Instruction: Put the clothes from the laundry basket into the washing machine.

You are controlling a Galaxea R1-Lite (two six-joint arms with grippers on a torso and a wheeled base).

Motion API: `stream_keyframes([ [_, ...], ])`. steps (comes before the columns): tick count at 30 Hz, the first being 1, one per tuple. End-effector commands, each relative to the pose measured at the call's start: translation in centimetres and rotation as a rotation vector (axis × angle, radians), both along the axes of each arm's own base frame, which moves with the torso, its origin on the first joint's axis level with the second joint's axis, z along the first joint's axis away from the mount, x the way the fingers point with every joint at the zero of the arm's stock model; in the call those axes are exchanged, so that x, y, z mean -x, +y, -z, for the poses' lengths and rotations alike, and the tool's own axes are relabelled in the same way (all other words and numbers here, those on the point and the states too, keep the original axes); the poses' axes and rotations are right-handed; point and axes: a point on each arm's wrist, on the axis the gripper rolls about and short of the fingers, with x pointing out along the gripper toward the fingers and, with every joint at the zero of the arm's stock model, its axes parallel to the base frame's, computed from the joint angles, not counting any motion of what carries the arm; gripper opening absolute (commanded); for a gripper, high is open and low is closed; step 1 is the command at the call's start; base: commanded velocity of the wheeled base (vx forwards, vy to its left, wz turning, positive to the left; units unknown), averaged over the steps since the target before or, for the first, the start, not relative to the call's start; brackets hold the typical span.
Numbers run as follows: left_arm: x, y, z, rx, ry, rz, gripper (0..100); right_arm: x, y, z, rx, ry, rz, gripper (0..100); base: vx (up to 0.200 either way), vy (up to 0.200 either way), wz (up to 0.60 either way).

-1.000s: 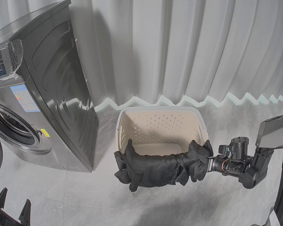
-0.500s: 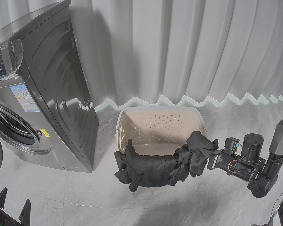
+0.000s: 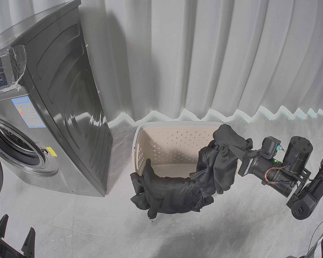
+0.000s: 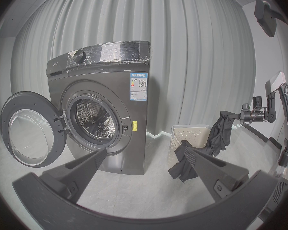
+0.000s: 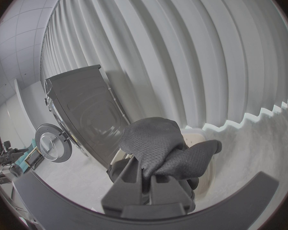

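Note:
A black garment (image 3: 190, 183) hangs over the near rim of the cream laundry basket (image 3: 183, 144). One end of it is lifted at the basket's right side, where my right gripper (image 3: 240, 154) is shut on it. In the right wrist view the cloth (image 5: 163, 150) bunches over the closed fingers (image 5: 131, 179). The grey washing machine (image 3: 43, 101) stands on the left with its drum (image 4: 94, 118) exposed and its round door (image 4: 30, 128) swung wide. My left gripper (image 3: 14, 232) stays low at the near left, open, with nothing between its fingers (image 4: 83, 170).
White pleated curtains (image 3: 204, 47) close off the back. Bare grey floor (image 3: 97, 219) lies between the washing machine and the basket. At the left edge of the right wrist view is my own left arm.
My right gripper has risen and drawn back to the right, pulling its end of the black garment up above the basket's rim. The left arm has stayed still.

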Motion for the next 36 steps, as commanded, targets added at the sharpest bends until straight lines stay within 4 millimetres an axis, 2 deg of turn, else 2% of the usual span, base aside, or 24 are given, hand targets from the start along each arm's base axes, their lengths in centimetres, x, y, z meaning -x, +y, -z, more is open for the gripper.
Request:
stream_keyframes([
  [1,0.0,0.0,0.5,0.000,-0.001,0.000,100,0.1,0.1,-1.7,-0.022,-0.066,-0.003,0,0.000,0.000,0.00],
  [2,0.0,0.0,0.5,0.000,-0.001,0.000,100,0.4,0.5,-2.7,-0.025,-0.083,-0.012,0,0.000,0.000,0.00],
  [9,0.0,0.0,0.5,0.000,-0.003,0.000,100,1.7,1.0,-4.3,-0.034,-0.099,-0.006,0,0.000,0.000,0.00],
  [16,0.0,0.0,0.5,0.000,-0.001,0.000,100,1.7,1.0,-4.2,-0.030,-0.093,0.014,0,0.000,0.000,0.00],
  [31,0.0,0.0,0.5,0.000,-0.003,0.000,100,2.1,1.8,-4.0,-0.016,-0.092,0.049,0,-0.200,0.000,0.00],
  [36,0.0,0.0,0.5,0.000,-0.003,0.000,100,2.2,2.0,-4.0,-0.011,-0.092,0.042,0,0.000,0.000,0.00],
])
